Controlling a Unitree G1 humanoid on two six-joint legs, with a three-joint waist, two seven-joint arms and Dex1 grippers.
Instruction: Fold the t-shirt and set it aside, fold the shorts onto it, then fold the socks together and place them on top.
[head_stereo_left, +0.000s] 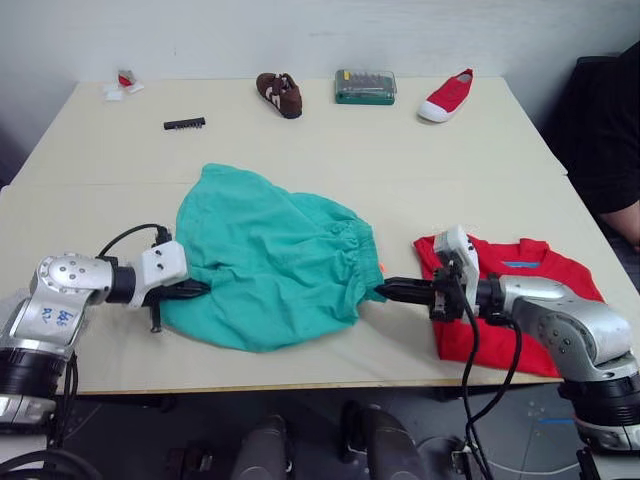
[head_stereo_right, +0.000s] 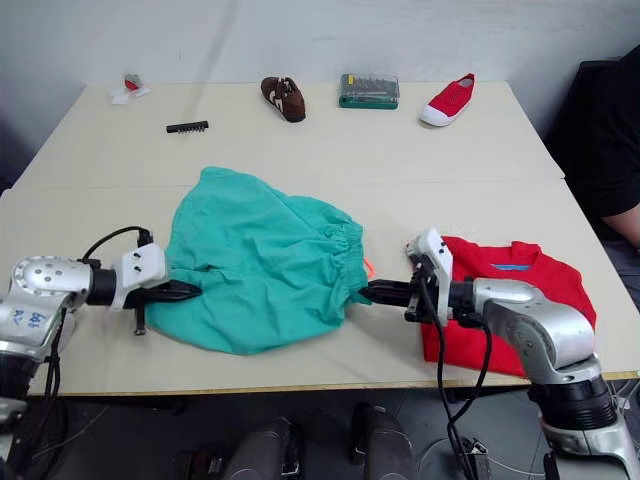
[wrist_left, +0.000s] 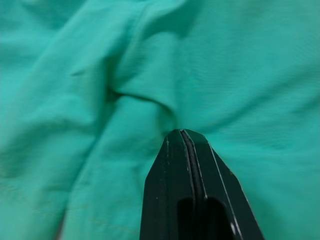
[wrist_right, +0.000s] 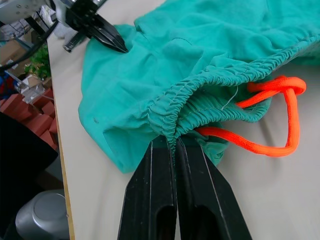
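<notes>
Matt teal cloth of the shorts (head_stereo_left: 268, 258) lies softly creased, its waistband puckered into fine ridges beside a smooth woven orange drawstring (wrist_right: 280, 117). Right of the shorts, the t-shirt (head_stereo_left: 520, 300) is flat, matt red cloth. Both rest on a pale, smooth, low-sheen table (head_stereo_left: 330, 150). Behind the shorts sit a red canvas shoe (head_stereo_left: 447, 96) and a glossy clear-plastic case (head_stereo_left: 365, 86).

Far edge of the table (head_stereo_left: 300, 150) has a brown shoe (head_stereo_left: 279, 94), a green clear-lid case (head_stereo_left: 365, 86) just right of it, then a red slip-on (head_stereo_left: 447, 96). Black bit strip (head_stereo_left: 184, 124) lies further left, small red-and-white bits (head_stereo_left: 122, 84) in the corner. Person's dark sleeve (head_stereo_left: 610, 130) at right.
</notes>
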